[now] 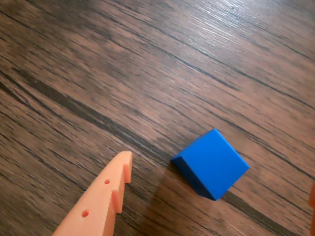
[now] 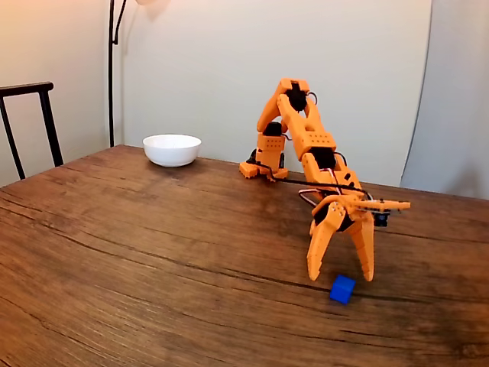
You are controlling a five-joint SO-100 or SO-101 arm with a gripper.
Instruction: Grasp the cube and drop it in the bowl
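Cube (image 2: 342, 288) sits on counter (image 2: 153, 252) beneath your spread, empty tool (image 2: 340, 275); approach step: lower, straddle, then close.

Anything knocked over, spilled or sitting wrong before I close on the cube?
Nothing stands out. The cube sits flat on the wooden table, turned corner-on in the wrist view, beneath the gripper, whose jaws are spread. The bowl stands upright at the table's far side, with no visible spill or damage.
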